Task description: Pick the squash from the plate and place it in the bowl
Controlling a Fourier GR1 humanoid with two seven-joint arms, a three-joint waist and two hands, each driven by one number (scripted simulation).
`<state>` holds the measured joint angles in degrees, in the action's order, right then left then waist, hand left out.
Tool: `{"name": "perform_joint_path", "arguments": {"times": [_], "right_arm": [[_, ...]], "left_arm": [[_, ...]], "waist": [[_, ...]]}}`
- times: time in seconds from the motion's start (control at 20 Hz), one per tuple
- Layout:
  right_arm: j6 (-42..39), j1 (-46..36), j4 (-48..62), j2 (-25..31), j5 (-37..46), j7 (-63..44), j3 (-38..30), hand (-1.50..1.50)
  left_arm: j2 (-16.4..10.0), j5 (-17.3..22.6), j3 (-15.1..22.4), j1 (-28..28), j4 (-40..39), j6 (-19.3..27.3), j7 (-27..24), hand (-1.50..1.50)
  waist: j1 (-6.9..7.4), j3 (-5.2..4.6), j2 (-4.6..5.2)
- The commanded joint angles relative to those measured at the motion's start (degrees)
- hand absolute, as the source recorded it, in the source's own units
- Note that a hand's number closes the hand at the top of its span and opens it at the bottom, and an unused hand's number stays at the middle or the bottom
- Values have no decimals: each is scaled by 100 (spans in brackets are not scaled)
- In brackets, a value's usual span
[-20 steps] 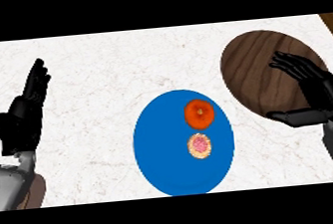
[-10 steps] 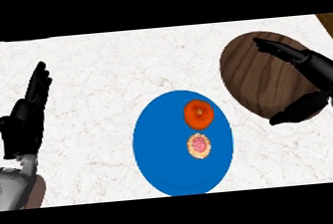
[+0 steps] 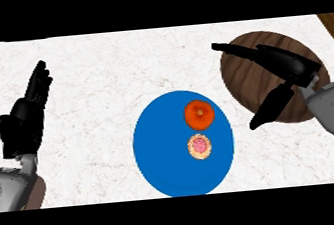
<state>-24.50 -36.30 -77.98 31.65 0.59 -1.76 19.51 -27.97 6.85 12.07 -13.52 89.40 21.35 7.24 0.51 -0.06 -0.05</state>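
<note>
**A:** Where does the squash sit?

**B:** On the upper half of the blue plate, right of its middle, at the centre of the frame. A pink round thing lies just below it on the same plate, close to it but apart.

**A:** And the right robot hand?

**B:** At the upper right, over the wooden bowl. Its fingers are spread away from the thumb and hold nothing. It is well apart from the squash. The left robot hand rests at the left of the frame over the counter, fingers straight and pointing up.

**A:** So the step is the reach?

**B:** I judge so. The right robot hand should travel down-left in the frame and come down over the squash from above. The thumb belongs on one side and the fingers on the other, closing across its width. It should approach from the upper right, so the fingers do not knock the pink thing.

**A:** Which way does the squash point?

**B:** It looks nearly round from above, a touch taller than wide in the frame. Any long axis seems to run up-down or straight towards the camera. A darker spot near its middle may be the stem end facing up, though I cannot tell for sure.
</note>
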Motion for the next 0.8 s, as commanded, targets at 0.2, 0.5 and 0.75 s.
{"name": "perform_joint_path", "arguments": {"times": [0.2,0.5,0.75], "right_arm": [[-428,-224,-272,-729,577,-1074,581,-150],[-716,-276,352,-872,1202,-1212,670,-150],[-498,-456,1042,-1501,1832,-1190,635,-150]], "left_arm": [[327,-326,-25,37,-42,21,44,0],[391,-453,-152,-54,-5,-139,148,0],[502,-632,-198,300,480,-181,300,0]], "waist": [[-30,3,0],[-28,5,11],[20,7,9]]}}
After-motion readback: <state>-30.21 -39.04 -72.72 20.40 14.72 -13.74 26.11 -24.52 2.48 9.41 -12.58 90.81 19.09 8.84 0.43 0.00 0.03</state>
